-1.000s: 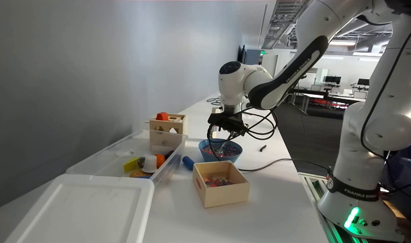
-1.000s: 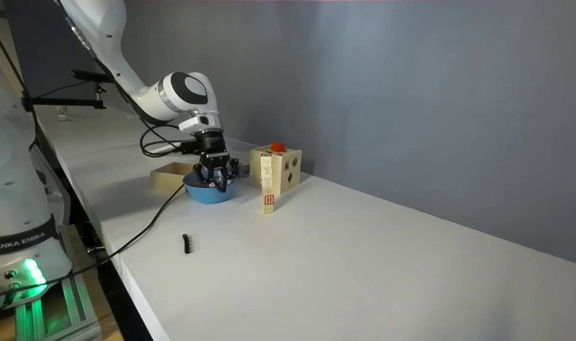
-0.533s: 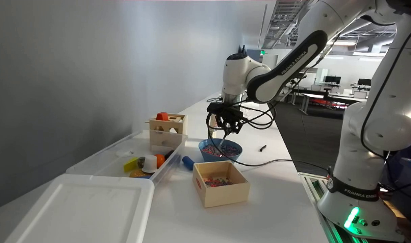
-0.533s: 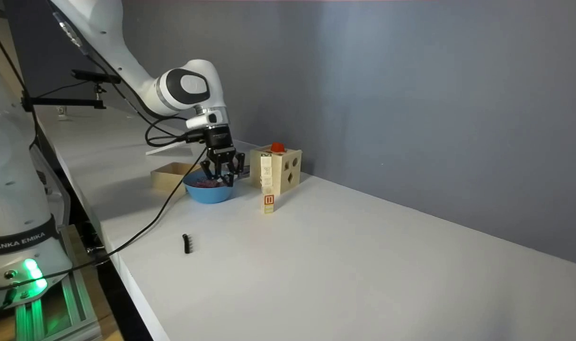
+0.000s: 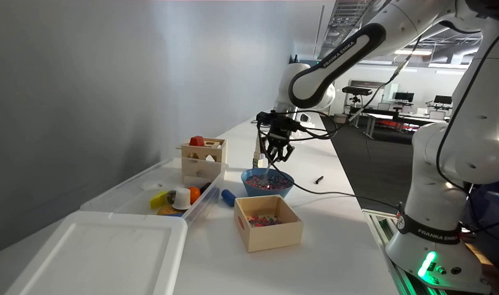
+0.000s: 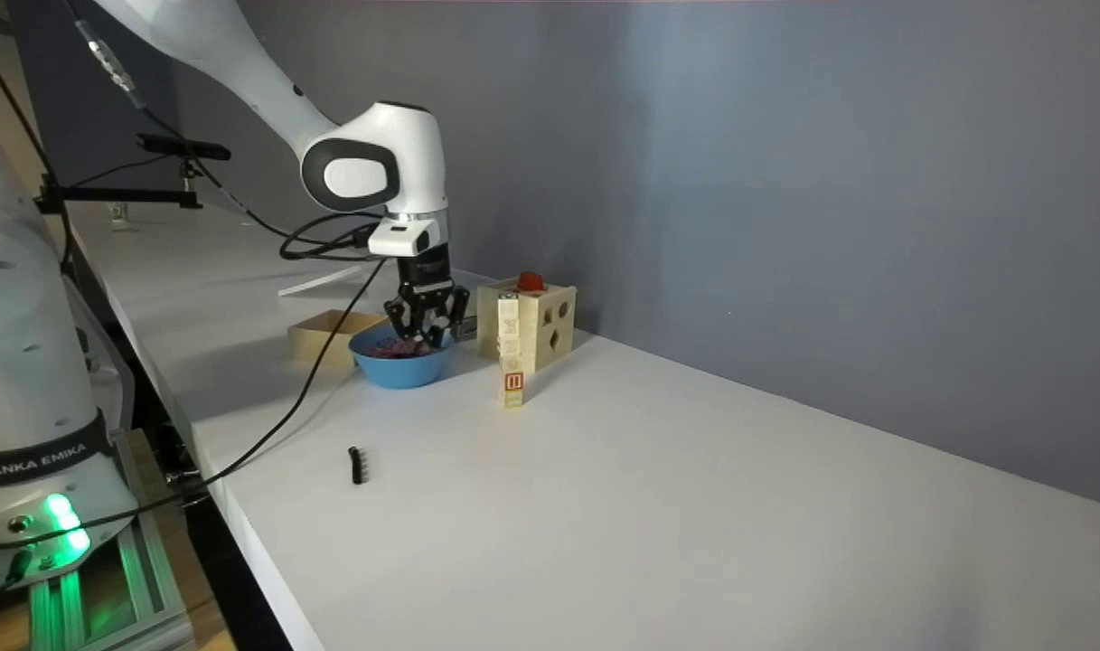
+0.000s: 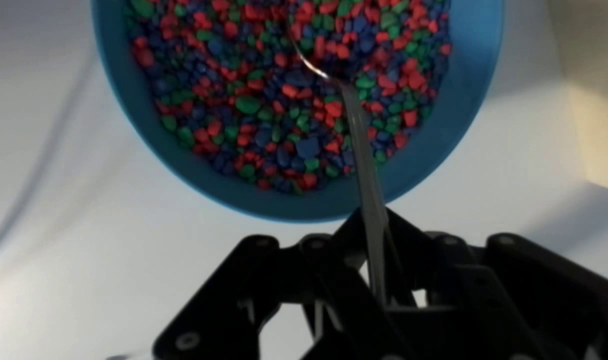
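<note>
My gripper (image 7: 373,215) is shut on the handle of a metal spoon (image 7: 361,145). The spoon's far end reaches into a blue bowl (image 7: 476,75) and is partly sunk among red, green and dark blue pebbles (image 7: 284,107). In both exterior views my gripper (image 5: 274,159) (image 6: 430,340) is just above the blue bowl (image 5: 257,191) (image 6: 400,372). The spoon (image 5: 267,174) slants down from the fingers into the pebbles. A pale wooden box (image 5: 276,238) with some pebbles inside stands close beside the bowl; it also shows in an exterior view (image 6: 310,344).
A wooden shape-sorter cube (image 5: 204,168) and a block stack (image 6: 510,353) stand near the bowl. A clear toy bin (image 5: 126,196), white lid (image 5: 97,254) and blue cylinder (image 5: 228,198) lie nearby. A black clip (image 6: 357,466) lies on the table. A cable (image 6: 278,429) hangs from the arm.
My gripper has risen a little and turned, and the wrist stands more upright. The spoon stands steeper, with its end still in the pebbles. The bowl has not moved.
</note>
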`<state>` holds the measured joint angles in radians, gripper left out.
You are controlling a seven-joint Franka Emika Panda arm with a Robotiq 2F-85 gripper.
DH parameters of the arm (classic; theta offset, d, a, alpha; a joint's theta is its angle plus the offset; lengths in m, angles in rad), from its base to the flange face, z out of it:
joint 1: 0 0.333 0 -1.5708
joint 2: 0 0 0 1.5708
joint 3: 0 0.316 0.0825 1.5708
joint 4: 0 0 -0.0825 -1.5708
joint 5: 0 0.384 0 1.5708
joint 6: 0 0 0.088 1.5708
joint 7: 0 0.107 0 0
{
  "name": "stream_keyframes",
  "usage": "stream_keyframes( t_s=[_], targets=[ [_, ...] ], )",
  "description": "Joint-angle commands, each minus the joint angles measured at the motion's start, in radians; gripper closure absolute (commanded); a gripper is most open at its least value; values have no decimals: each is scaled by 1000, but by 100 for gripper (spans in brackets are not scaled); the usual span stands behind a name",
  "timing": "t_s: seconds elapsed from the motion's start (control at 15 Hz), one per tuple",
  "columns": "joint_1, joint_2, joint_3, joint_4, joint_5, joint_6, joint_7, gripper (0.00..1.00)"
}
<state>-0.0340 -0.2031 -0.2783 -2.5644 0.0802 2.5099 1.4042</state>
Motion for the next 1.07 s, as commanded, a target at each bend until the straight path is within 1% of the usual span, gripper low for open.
stream_keyframes(
  t_s=[0.0, 0.2, 0.47, 0.6, 0.73, 0.87, 1.0],
  targets=[
    [-23, -47, 12, 0, 237, -62, -227, 98],
    [-38, -56, 7, 15, 387, -137, -384, 98],
    [-75, -57, 2, 29, 513, -231, -526, 98],
    [-98, -54, 7, 34, 533, -263, -573, 98],
    [-122, -52, 18, 36, 509, -280, -596, 98],
    [-142, -57, 33, 31, 466, -266, -609, 98],
    [-156, -67, 44, 18, 450, -229, -642, 98]
  ],
)
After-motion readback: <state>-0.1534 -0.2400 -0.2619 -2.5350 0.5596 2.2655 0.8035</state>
